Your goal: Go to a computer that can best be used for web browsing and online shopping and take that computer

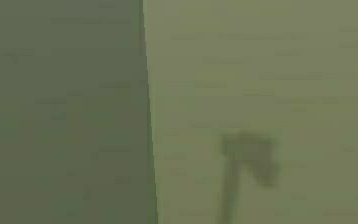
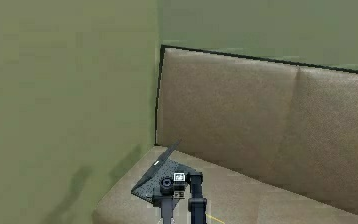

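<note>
Item: laptop (image 2: pixel 153 174), dark, open, lying on sofa (image 2: pixel 277 120) seat corner, directly at gripper (image 2: pixel 168 186) tip. Arm (image 2: pixel 198 208) reaches toward it, apparently for pickup. Grip state: cannot tell; held or not, unclear.

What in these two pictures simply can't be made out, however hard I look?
1. Arm side view: whether the gripper holds anything, because the dark thing lies on the sofa right behind it.
2. Arm side view: the dark thing's near edge, covered by the gripper and arm; too small to confirm it is a computer.
3. Arm side view: the sofa's full length, cut off by the right edge.
</note>
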